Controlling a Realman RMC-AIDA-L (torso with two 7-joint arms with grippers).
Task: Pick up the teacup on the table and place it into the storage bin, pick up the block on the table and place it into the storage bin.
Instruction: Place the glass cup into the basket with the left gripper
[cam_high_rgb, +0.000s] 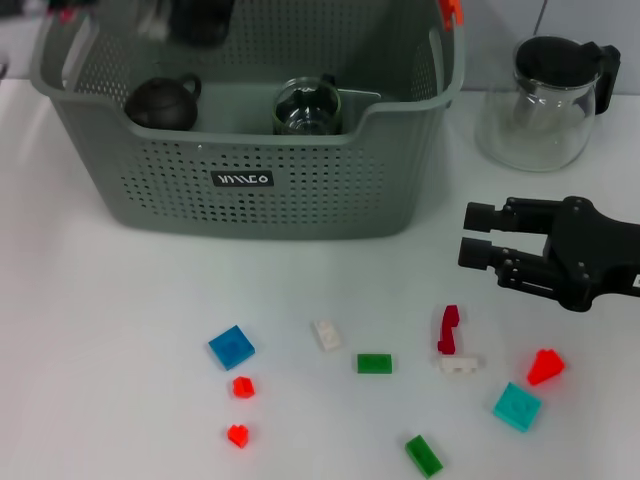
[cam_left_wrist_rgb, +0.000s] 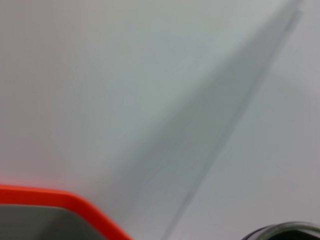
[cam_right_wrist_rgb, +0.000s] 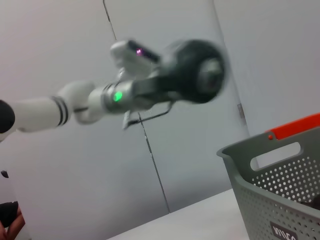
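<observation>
The right gripper (cam_high_rgb: 478, 234) hovers above the table (cam_high_rgb: 90, 330) with its jaws apart and nothing between them, fingertips pointing toward the bin (cam_high_rgb: 300, 175).

Nearest, below and just ahead of the open jaws, a dark red piece (cam_high_rgb: 449, 329) stands beside a white block (cam_high_rgb: 458, 365). A red block (cam_high_rgb: 545, 366) and a teal block (cam_high_rgb: 517, 406) lie under the gripper body, behind the jaws. Farther from the fingertips lie a green block (cam_high_rgb: 374, 363), a second white block (cam_high_rgb: 326, 335) and a second green block (cam_high_rgb: 423, 455). Farther still are a blue block (cam_high_rgb: 231, 347) and two small red blocks (cam_high_rgb: 243, 387) (cam_high_rgb: 237, 435).

The bin sits beyond the fingertips, well apart from them. Inside it rest a glass cup (cam_high_rgb: 307, 107) and a dark teapot (cam_high_rgb: 163, 102). A glass pitcher (cam_high_rgb: 540, 100) stands on the table past the gripper, just beside the bin.

The left gripper (cam_high_rgb: 185, 20) is blurred above the far side of the bin; whether its jaws are apart or together cannot be told. In the left wrist view the bin's orange edge, a wall and the rim of a round vessel show. In the right wrist view the left arm (cam_right_wrist_rgb: 120, 92) hangs in the air above the bin's corner (cam_right_wrist_rgb: 280, 185).
</observation>
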